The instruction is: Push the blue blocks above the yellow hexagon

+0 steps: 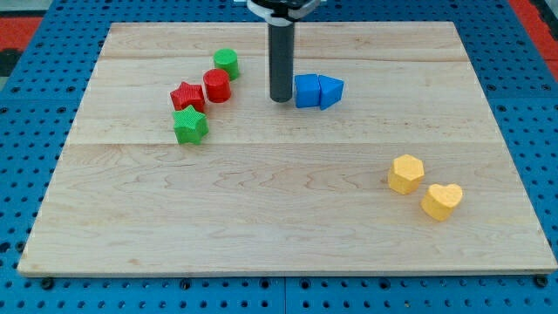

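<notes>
No pincer on me, just a dark rod, so nothing opens, shuts or holds. My tip (280, 98) sits on the wooden board (261, 218) just left of the blue cube (306, 91), touching it or v. nearly so (can't tell for sure). The blue cube touches a 2nd blue block (330, 91), wedge-like w/ a point toward the view's right; the pair lies side by side in the board's upper middle.

Yellow hexagon (405, 173) is well apart from them, toward the view's lower right, w/ a yellow heart (441, 201) just beside it, lower and further right. Bare wood lies between the blue pair and the hexagon.

On the view's left of my tip: red cylinder (216, 85) near the rod, green cylinder (226, 62) just above it, red star (187, 96) beside the red cylinder, green star (190, 126) right below that. The 4 sit in a tight cluster.
</notes>
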